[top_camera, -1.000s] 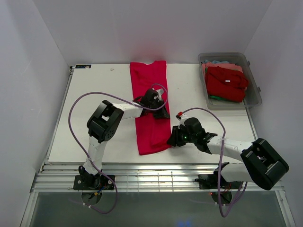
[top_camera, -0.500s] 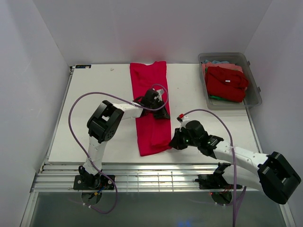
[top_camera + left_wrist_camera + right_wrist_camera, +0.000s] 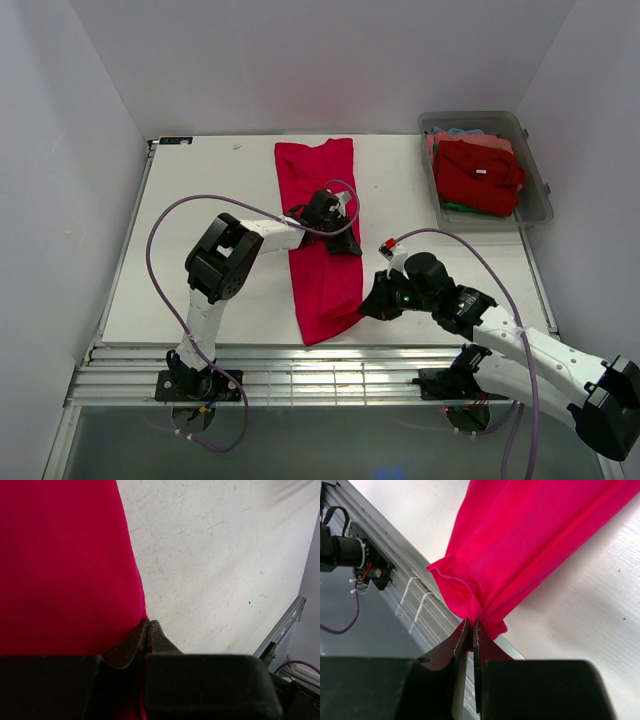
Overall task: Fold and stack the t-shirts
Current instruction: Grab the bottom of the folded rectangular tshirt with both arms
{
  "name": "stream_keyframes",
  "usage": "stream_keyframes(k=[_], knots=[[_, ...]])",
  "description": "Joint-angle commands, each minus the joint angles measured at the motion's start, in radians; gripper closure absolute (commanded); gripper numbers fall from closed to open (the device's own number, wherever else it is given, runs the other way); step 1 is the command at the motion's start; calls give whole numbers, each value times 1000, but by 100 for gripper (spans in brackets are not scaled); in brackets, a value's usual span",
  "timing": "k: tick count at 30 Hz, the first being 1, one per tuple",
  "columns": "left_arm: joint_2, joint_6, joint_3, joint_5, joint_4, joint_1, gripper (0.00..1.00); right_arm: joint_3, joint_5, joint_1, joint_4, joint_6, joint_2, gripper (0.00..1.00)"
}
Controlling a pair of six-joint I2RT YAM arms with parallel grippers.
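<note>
the right gripper (image 3: 366, 311), clenched on the near end of the red t-shirt (image 3: 325, 275), had pulled it to the near edge of the counter (image 3: 200, 200) while the left gripper (image 3: 345, 244) pinched its side, stretching it flat for folding.

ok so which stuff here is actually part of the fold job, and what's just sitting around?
In the job:
- pink t-shirt, stretched out on the table
- left gripper, shut on its edge
- right gripper, shut on its near end
- clear bin with the red clothes

Just there:
- metal rail
- purple cable
</note>
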Motion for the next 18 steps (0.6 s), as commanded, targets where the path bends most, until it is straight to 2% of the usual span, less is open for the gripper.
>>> stream_keyframes(k=[1, 5, 11, 15, 16, 18], knots=[[21, 47, -3, -86, -68, 11, 88, 77, -155, 25, -103, 19, -38, 89], [19, 48, -8, -89, -71, 11, 88, 110, -189, 26, -189, -19, -84, 84], [21, 53, 2, -95, -85, 11, 88, 134, -137, 26, -295, -59, -139, 81], [15, 57, -1, -96, -90, 11, 88, 116, 1, 26, -327, -54, -162, 82], [13, 57, -1, -98, -91, 11, 89, 98, 86, 26, -327, -32, -167, 82], [13, 57, -3, -96, -93, 11, 89, 70, 131, 26, -299, -19, -164, 84]])
